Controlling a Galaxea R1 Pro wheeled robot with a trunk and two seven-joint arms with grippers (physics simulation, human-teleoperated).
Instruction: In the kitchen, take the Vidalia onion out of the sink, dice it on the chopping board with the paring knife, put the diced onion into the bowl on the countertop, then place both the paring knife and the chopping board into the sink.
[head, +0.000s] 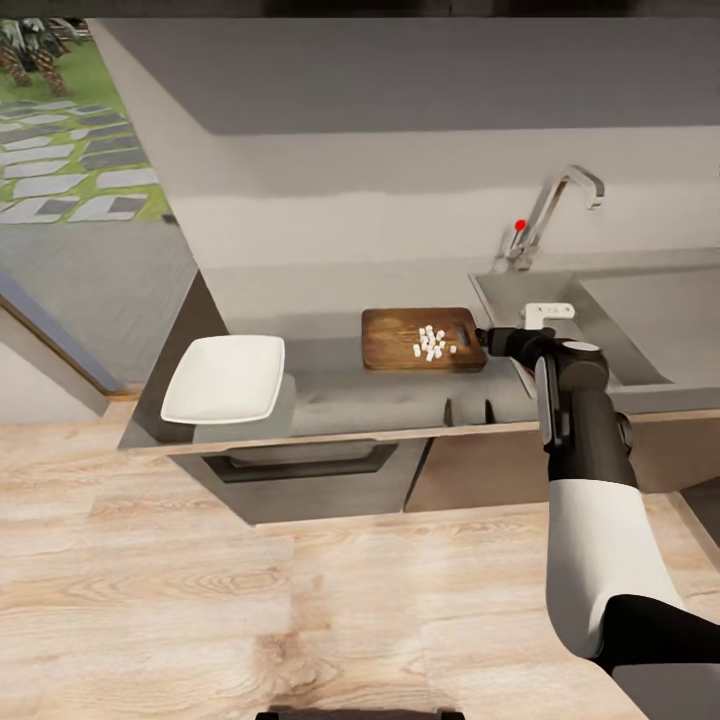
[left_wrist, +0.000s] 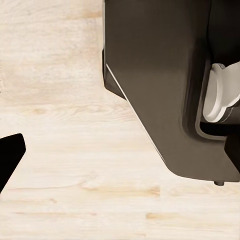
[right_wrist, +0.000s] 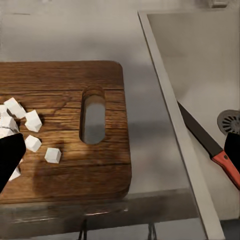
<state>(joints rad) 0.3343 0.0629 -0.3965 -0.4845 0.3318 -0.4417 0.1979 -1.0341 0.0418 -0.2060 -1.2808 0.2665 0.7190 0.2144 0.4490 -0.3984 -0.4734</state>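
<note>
A heap of white diced onion lies on the chopping board, which sits on the grey countertop just beside the sink; the cubes are too bunched to count. One paring knife, red-handled, lies inside the basin near the drain. One white bowl stands well apart at the counter's far left end. The right gripper hovers over the board's slot end, fingers spread wide, holding nothing. No writing is legible. The left gripper's fingers cannot be judged.
</note>
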